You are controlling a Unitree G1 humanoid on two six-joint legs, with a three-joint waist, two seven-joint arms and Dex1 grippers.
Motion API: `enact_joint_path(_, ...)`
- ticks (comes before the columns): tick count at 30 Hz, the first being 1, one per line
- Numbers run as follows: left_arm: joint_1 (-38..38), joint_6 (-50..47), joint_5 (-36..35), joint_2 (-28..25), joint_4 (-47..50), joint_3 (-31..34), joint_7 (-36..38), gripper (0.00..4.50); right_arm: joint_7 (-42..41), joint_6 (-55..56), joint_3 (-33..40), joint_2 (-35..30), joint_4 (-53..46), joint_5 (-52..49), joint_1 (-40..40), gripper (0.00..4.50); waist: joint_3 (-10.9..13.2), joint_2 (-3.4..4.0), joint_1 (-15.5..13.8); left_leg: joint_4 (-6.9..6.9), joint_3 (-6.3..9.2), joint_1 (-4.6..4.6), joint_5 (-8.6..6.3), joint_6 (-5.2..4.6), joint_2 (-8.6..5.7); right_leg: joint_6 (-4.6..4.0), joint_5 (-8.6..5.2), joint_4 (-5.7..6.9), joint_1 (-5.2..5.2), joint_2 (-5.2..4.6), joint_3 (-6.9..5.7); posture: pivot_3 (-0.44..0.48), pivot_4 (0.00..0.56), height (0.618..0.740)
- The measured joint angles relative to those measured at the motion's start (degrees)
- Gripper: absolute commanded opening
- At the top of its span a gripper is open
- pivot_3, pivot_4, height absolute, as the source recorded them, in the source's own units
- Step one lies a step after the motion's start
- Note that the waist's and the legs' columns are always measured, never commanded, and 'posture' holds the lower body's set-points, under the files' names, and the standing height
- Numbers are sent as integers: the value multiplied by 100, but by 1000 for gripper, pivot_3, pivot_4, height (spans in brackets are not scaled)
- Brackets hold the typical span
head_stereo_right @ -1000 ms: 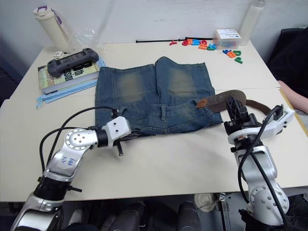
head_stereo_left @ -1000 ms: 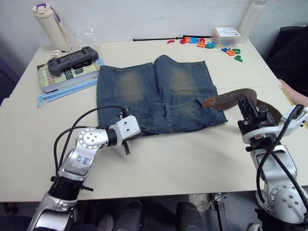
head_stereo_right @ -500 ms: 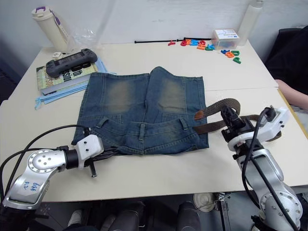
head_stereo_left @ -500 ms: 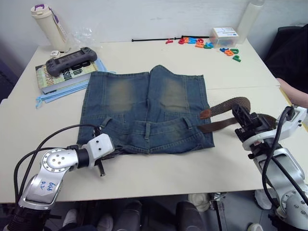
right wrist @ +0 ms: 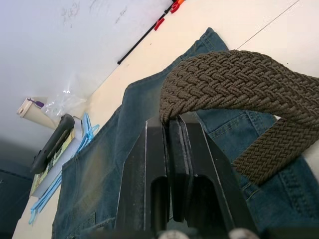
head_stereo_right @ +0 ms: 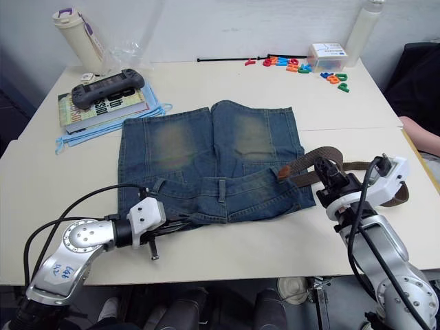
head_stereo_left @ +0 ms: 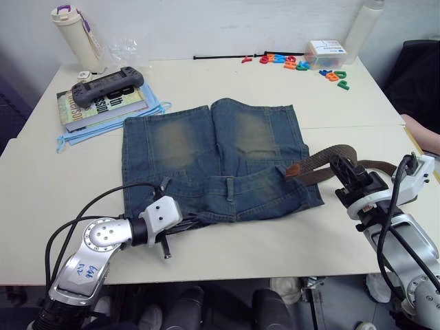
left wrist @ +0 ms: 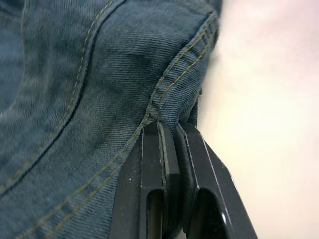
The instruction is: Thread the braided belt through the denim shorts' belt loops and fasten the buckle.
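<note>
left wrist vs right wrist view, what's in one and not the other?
The left wrist view has the left tool shut on a stitched edge of the denim shorts, with bare table beside it. The right wrist view has the right tool shut on a loop of the braided belt, and beyond it a game controller on a book, blue masks, a bottle and a black rod. Both show the blue denim and the pale tabletop.

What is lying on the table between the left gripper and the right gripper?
In the left eye view, the denim shorts span that stretch: left gripper pinches their waistband corner, right gripper clamps the braided belt at their other side.
</note>
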State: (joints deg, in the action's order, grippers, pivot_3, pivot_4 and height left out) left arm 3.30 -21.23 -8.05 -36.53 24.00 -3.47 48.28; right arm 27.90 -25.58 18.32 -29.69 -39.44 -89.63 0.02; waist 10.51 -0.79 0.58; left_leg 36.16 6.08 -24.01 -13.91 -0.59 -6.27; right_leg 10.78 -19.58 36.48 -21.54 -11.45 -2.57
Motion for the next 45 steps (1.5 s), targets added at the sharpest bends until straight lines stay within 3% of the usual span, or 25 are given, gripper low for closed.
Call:
enact_joint_path(6,-179,-109,-369,-62,95,338,0,65,-50,-63,18,-212,146,-39,-251,0,0,0,3,0,0,0,0,0,2,0,0,-4,0,1,0,0,150,714)
enact_joint_path(12,-164,-592,-1117,120,314,702,-99,2517,-204,-390,7,-554,612,-168,-499,0,0,0,-20,1,0,0,0,0,2,-1,0,-3,1,1,-1,0,150,714)
enact_joint_path(20,-145,-1816,-3143,273,752,1423,-174,2517,-547,-879,55,-966,1493,-541,-979,0,0,0,-34,6,0,0,0,0,2,-1,1,-6,7,1,-2,0,150,714)
enact_joint_path(22,-152,-1952,-3347,273,771,1426,-202,2517,-645,-994,60,-1006,1680,-606,-1056,0,0,0,-39,6,-1,-1,0,0,3,-1,1,-7,7,1,-3,0,150,714)
enact_joint_path(33,-365,-1984,-3560,356,861,1429,-498,2517,-1253,-1395,94,-1034,2369,-432,-1229,0,0,0,-40,7,-5,-1,0,-1,4,-6,3,-38,7,1,-3,0,150,714)
enact_joint_path(45,-752,-1420,-3553,392,768,1419,-234,2517,-1764,-1819,244,-1165,2544,31,-1319,0,0,0,-51,6,-9,-4,-1,-2,7,-12,9,-51,8,3,-4,0,150,714)
